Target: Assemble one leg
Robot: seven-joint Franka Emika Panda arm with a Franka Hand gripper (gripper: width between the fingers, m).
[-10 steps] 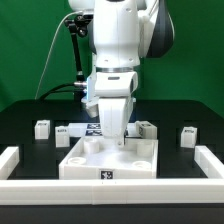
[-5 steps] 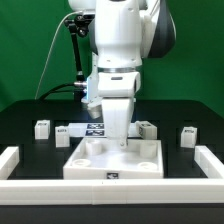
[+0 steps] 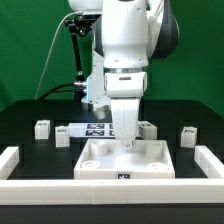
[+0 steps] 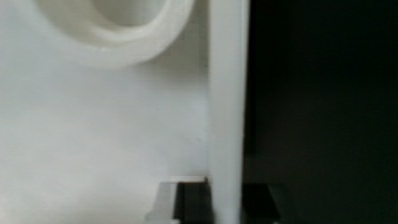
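Several legs, small white tagged blocks, stand on the black table: two at the exterior view's left (image 3: 41, 127) (image 3: 62, 132), one behind the gripper (image 3: 148, 128) and one at the right (image 3: 188, 134). My gripper (image 3: 127, 139) is down at the back rim of the large white tray piece (image 3: 100, 161). In the wrist view the dark fingers (image 4: 192, 206) sit on either side of the tray's raised rim (image 4: 228, 100), shut on it. A round recess (image 4: 125, 25) in the tray shows beside the rim. No leg is held.
The marker board (image 3: 97, 128) lies behind the tray. White fence walls stand at the exterior view's left (image 3: 10, 160), right (image 3: 207, 164) and front (image 3: 60, 196). A black camera stand (image 3: 78, 60) rises at the back.
My gripper and the white tray piece have slid together toward the exterior view's right. The legs have not moved.
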